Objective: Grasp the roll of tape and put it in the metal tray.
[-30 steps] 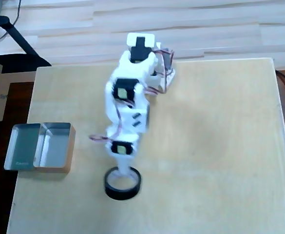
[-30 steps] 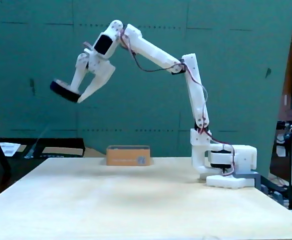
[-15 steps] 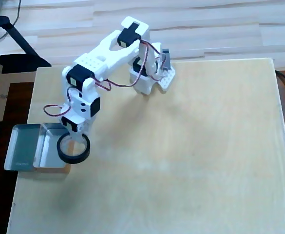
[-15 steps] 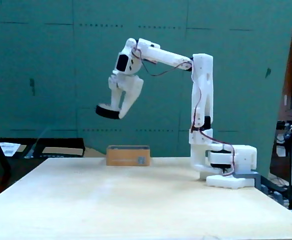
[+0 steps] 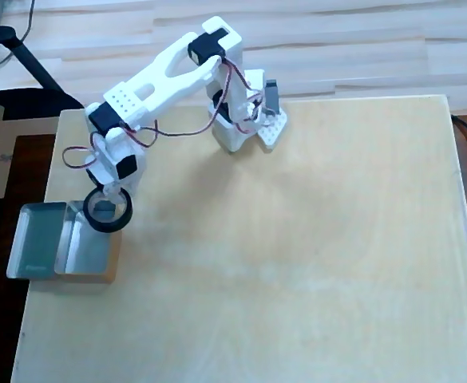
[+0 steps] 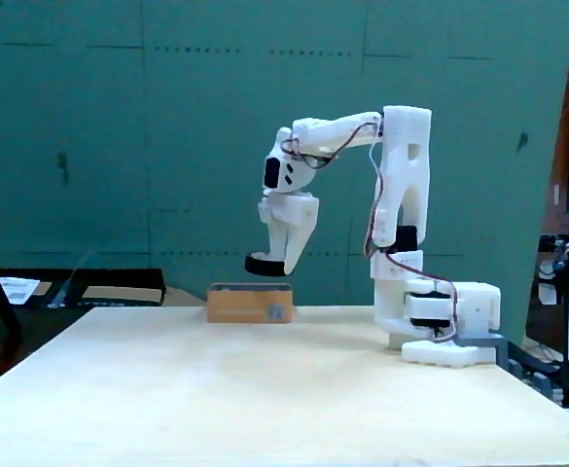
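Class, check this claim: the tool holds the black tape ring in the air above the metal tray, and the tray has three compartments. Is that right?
Not quite. The tray has two compartments, not three, as the overhead view shows. The rest stands: the tool holds the tape in the air above the tray, clear in the fixed view.

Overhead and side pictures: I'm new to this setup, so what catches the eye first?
The white arm's gripper holds a black roll of tape in the air, just above the shiny metal tray at the table's left edge in the overhead view. The rest of the pale wooden table lies bare.
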Controlling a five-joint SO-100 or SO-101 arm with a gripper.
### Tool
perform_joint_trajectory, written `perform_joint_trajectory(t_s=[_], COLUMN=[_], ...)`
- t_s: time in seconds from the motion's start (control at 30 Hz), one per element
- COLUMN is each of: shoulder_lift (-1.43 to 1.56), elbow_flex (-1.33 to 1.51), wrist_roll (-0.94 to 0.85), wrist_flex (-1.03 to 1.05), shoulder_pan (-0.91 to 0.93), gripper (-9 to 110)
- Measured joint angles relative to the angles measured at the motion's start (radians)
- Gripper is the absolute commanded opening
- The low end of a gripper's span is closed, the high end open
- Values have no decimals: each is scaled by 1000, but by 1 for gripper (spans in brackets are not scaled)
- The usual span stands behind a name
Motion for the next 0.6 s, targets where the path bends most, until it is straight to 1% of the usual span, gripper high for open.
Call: perform_joint_trajectory(t_s=[0.17,0.37,0.6], shoulder_lift=[2,2,-14], elbow_flex=[-15,-110,-127], wrist_roll=[0,25,34], wrist_flex=[-40,-43,-43], shoulder_pan=[20,15,18], gripper=[0,0,0])
